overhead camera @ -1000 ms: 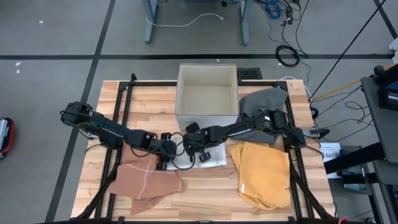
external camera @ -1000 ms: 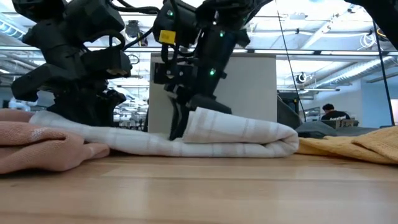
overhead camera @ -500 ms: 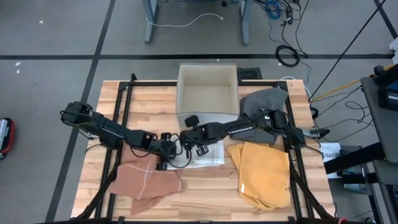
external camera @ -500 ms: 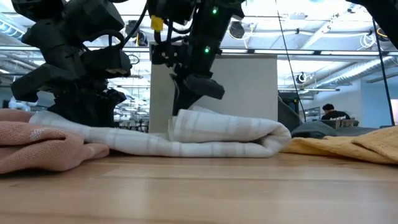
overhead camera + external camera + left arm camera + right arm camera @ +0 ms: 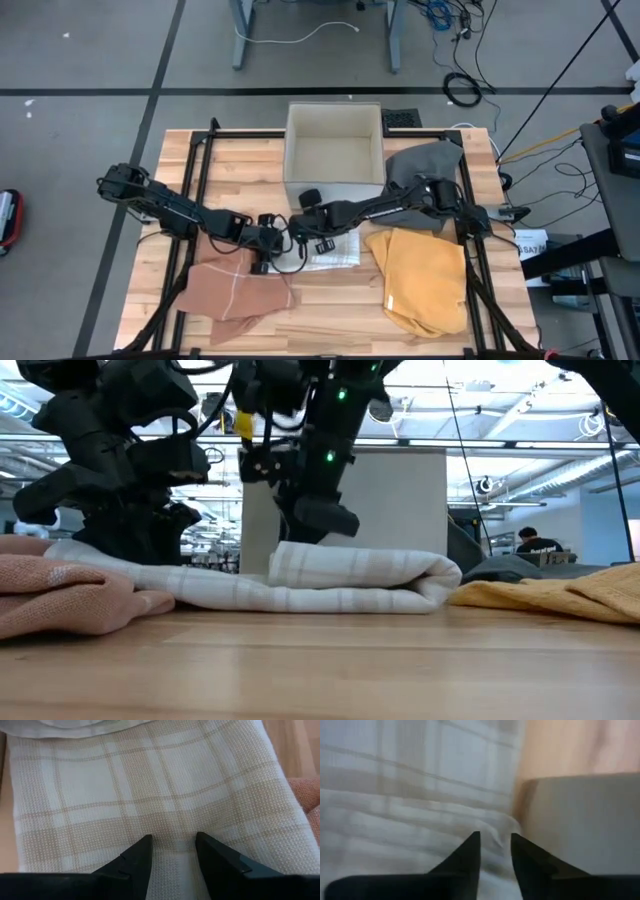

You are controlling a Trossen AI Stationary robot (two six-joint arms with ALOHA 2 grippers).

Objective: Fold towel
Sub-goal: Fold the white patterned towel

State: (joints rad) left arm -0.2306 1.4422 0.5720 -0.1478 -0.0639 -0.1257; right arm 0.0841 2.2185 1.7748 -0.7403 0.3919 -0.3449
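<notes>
My two arms meet over the white plaid towel (image 5: 332, 250), which lies folded at mid-tabletop (image 5: 240, 170) between a pink cloth (image 5: 235, 290) and a yellow cloth (image 5: 425, 280). The left gripper (image 5: 172, 851) presses on the towel's left edge, fingers slightly apart; the right gripper (image 5: 495, 847) hovers above the fold near the box (image 5: 334, 150), fingers narrowly apart and holding nothing.

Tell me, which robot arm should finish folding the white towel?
Probably the right. The right gripper hovers just above the white towel and its folded layer, free to move. The left gripper is pressed down on the towel's other end.
</notes>
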